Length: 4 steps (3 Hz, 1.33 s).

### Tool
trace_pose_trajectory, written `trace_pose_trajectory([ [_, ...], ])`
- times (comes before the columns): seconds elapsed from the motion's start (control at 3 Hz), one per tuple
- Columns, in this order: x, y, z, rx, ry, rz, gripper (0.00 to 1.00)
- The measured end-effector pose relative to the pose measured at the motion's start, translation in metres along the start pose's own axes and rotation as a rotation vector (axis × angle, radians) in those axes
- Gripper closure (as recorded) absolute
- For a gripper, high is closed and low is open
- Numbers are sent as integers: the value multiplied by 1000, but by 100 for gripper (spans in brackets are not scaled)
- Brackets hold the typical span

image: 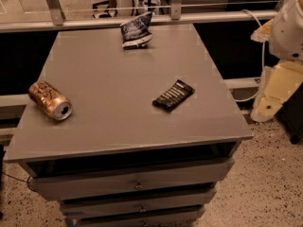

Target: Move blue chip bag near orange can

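Blue chip bag (136, 30) sits at the counter's (118, 103) far edge, orange can (49, 100) lies well apart front-left; claw (274, 91) hangs off right, not reaching, open or closed I cannot tell.

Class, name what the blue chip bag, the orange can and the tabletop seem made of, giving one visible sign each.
Blue chip bag: probably foil film, crumpled with sharp creases. Orange can: probably metal, shiny silver end. Tabletop: matte grey, perhaps painted wood or laminate; unclear. The gripper hangs right of the table, away from all three.
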<state>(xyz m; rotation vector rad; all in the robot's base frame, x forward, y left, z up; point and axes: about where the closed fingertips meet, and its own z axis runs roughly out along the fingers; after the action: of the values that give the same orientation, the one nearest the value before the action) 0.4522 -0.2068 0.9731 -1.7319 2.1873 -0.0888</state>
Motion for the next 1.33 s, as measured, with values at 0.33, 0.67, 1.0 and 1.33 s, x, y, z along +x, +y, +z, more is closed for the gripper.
trace_pose_trajectory([
  [0.33, -40, -44, 31, 31, -95, -48, 0],
  [0.67, -98, -118, 68, 94, -265, -39, 0],
  [1.0, -98, -117, 67, 93, -263, -40, 0],
  [1.33, -97, -120, 68, 115, -289, 17, 0],
])
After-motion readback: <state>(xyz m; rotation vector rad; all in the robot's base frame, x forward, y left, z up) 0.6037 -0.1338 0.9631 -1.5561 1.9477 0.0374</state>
